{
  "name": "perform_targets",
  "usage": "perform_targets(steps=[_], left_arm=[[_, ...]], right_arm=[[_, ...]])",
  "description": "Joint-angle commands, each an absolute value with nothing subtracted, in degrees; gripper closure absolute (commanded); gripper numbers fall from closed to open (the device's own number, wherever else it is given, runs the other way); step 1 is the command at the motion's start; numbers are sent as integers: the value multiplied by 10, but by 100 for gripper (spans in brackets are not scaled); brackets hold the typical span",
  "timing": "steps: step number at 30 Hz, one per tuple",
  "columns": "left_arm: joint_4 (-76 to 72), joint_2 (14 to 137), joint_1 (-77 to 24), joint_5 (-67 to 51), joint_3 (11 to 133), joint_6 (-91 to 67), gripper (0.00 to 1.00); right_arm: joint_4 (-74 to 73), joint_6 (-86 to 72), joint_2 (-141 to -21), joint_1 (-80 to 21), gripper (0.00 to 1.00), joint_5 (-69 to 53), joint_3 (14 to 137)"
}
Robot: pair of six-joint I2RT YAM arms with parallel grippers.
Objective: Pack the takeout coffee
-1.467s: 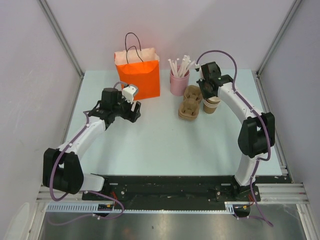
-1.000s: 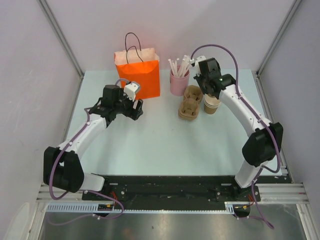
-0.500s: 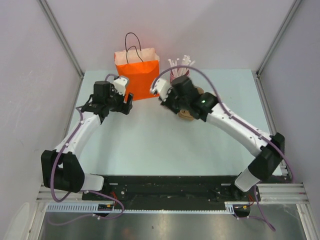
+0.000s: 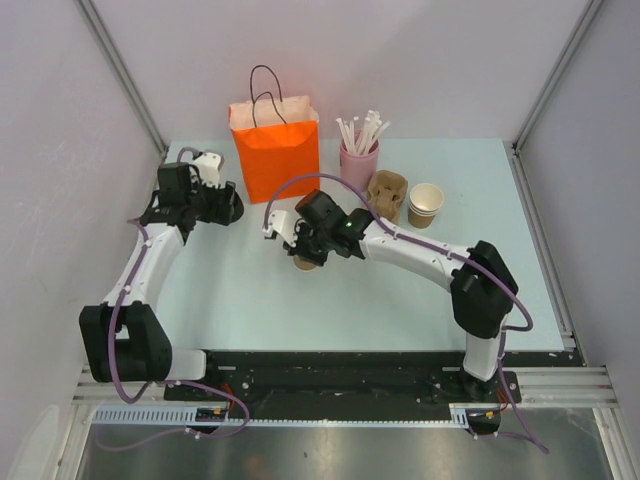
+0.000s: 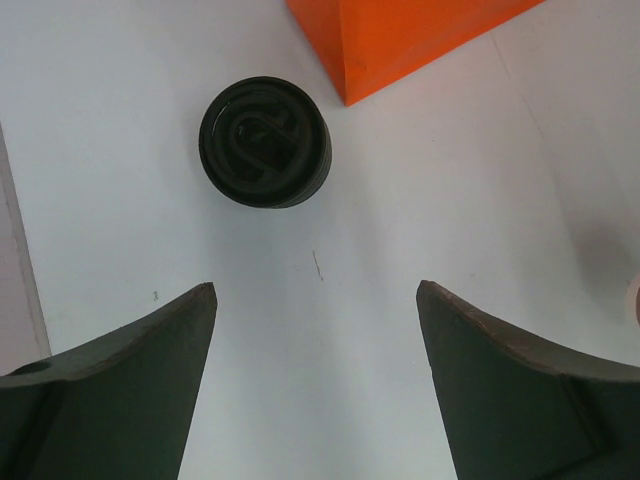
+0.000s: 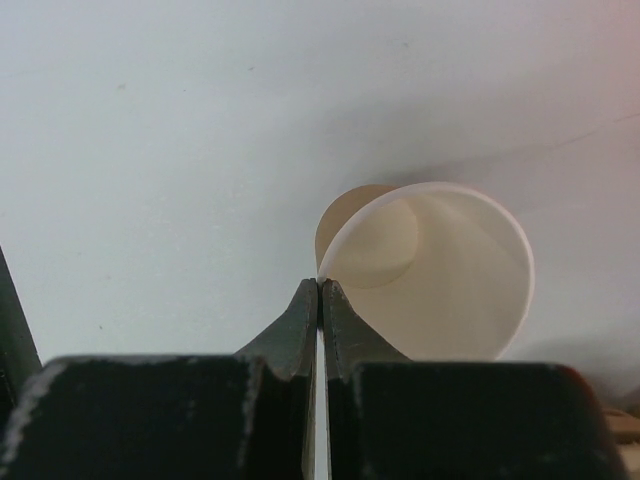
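Left wrist view: your left fingers gape above the black lid, seemingly to grasp it. Right wrist view: your right fingers pinch the rim of the lidless paper cup.

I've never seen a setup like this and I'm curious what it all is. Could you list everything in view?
paper cup: one, brown outside, pale inside, no lid, mid-table
black lid: one, black, on the table near the bag's corner
orange paper bag: one, orange, standing at the far edge
pink holder: one, pink, right of the bag
white sticks: a bunch, white, in the holder
pulp carrier: one, brown, beside the holder
stacked cups: one stack, brown, right of the carrier
table: one, pale green
left gripper: open, above the lid
right gripper: shut on the cup's rim
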State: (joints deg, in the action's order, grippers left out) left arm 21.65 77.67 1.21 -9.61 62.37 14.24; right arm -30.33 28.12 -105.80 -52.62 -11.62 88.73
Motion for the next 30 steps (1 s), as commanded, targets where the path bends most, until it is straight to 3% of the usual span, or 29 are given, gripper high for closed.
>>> perform_targets(steps=[1, 7, 11, 14, 23, 27, 30], left_arm=[[216, 776, 18, -98, 623, 182, 13], [217, 810, 18, -80, 634, 196, 16], [217, 842, 16, -79, 653, 215, 24], [215, 875, 14, -94, 675, 259, 30], [215, 983, 5, -103, 768, 375, 40], [219, 1014, 5, -110, 794, 398, 51], [230, 1021, 5, -114, 799, 398, 51]], right_arm=[[-278, 281, -1077, -532, 100, -135, 887], [-294, 283, -1092, -540, 96, -110, 887], [-290, 282, -1085, -546, 58, -105, 888], [-281, 280, -1074, -548, 47, -115, 887], [-277, 272, -1026, -548, 30, -150, 894], [-282, 268, -1008, -545, 28, -156, 895], [-288, 267, -998, -542, 28, -156, 894]])
